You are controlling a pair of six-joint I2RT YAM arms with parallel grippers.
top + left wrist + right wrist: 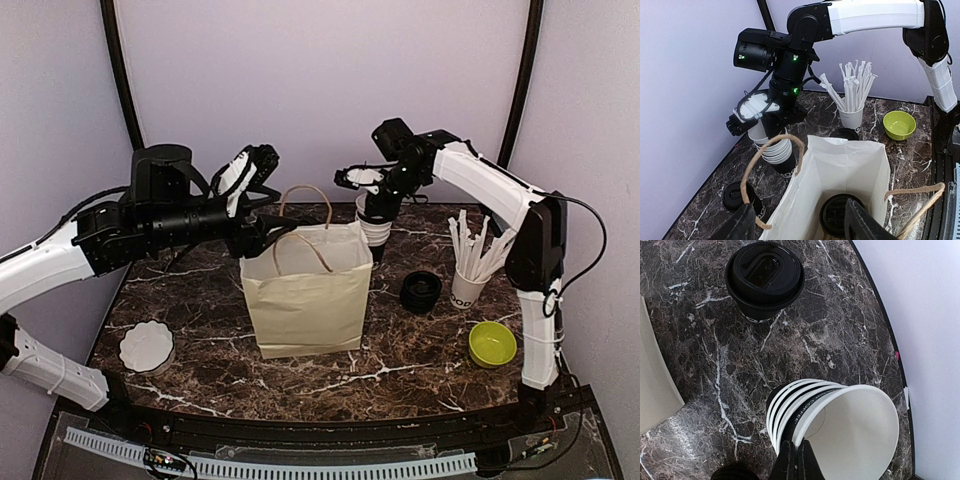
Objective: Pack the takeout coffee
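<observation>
- The left gripper is spread above the bag; a lidded cup stands upright inside, below its fingers.
- The right gripper pinches the rim of the tilted cup stack; a second lidded cup stands upright beyond.
- From above, the cup stack is just right of the bag.

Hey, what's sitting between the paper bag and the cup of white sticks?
A black-lidded coffee cup stands there, apart from both, clearest in the top view.

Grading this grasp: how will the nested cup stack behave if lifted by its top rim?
The right gripper pinches only the rim of the top cup, so lower cups may slip off. Empty paper: likely light, and the rim may dent.
</observation>
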